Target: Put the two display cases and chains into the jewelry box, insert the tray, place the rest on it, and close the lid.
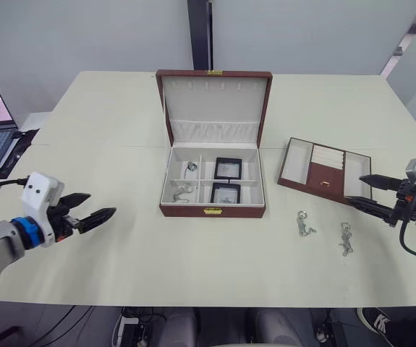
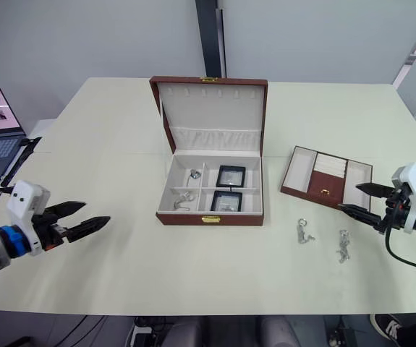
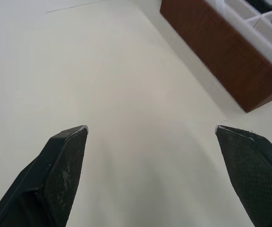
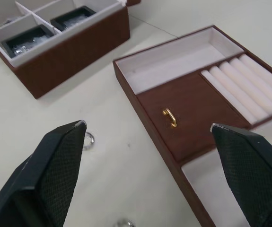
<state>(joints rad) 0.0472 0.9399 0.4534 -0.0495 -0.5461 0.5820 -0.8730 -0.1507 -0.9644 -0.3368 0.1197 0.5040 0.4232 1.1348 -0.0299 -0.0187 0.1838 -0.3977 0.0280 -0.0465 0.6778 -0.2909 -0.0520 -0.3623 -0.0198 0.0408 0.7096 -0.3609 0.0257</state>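
Both sets of jaws stand spread and empty: the left gripper (image 1: 92, 215) hovers over bare counter (image 1: 121, 130) left of the jewelry box (image 1: 213, 210), the right gripper (image 1: 370, 195) just beside the tray (image 1: 323, 170). With its lid (image 1: 213, 101) raised, the box holds two display cases (image 1: 227, 168) in its right compartments and chains (image 1: 186, 189) in its left ones. Empty, the tray lies right of the box; two more jewelry pieces (image 1: 305, 224) lie on the counter in front of the tray.

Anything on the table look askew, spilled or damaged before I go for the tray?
Nothing damaged or spilled. The tray sits at a slant to the jewelry box, off to its right. Two loose jewelry pieces lie on the table in front of the tray, apart from each other. Both display cases sit squarely in their compartments.
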